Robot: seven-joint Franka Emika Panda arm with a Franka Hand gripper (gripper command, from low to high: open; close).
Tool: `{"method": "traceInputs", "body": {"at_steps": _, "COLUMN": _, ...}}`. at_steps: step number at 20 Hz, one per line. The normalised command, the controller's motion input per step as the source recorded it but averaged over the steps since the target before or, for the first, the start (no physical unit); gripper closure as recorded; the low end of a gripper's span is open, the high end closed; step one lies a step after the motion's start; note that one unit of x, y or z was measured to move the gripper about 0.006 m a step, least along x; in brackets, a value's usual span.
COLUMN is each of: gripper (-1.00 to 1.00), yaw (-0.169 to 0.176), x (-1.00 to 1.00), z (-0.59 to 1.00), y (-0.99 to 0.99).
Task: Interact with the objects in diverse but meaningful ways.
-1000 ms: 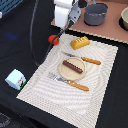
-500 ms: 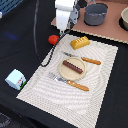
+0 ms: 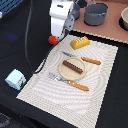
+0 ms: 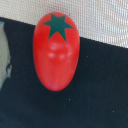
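You are bringing the arm [image 3: 64,17] down: compared with a second ago it is sitting lower and closer over the tomato [image 3: 52,39], which has not shifted. The tomato is lying on the dark worktop [image 3: 20,35] just off the placemat's [image 3: 100,75] edge, at the exterior view's left of the bread [image 3: 80,42]. In the wrist view the tomato [image 4: 55,50] is filling the middle of the picture, green star uppermost, so you are lining up squarely on it; I judge a grasp on it is the step in hand, not yet made.

The jaws are open.

The sausage [image 3: 72,65] is resting on the plate [image 3: 64,72], and the carton [image 3: 15,79] is standing well apart by the placemat's near corner at the exterior view's left.

No brand or writing is readable anywhere; the carton's face is showing only blurred red marks and a green patch.
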Motion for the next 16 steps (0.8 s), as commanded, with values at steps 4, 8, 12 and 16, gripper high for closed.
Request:
{"method": "traceInputs", "body": {"at_steps": 4, "gripper": -1.0, "yaw": 0.001, "x": -0.48, "z": -0.34, "y": 0.07}}
{"method": "traceInputs", "body": {"at_steps": 8, "gripper": -1.0, "yaw": 0.019, "x": -0.55, "z": -0.21, "y": 0.24}}
{"method": "traceInputs", "body": {"at_steps": 12, "gripper": -1.0, "yaw": 0.02, "x": -0.48, "z": -0.26, "y": 0.11}}
{"method": "traceInputs", "body": {"at_steps": 16, "gripper": -1.0, "yaw": 0.004, "x": -0.4, "z": -0.3, "y": 0.02}}
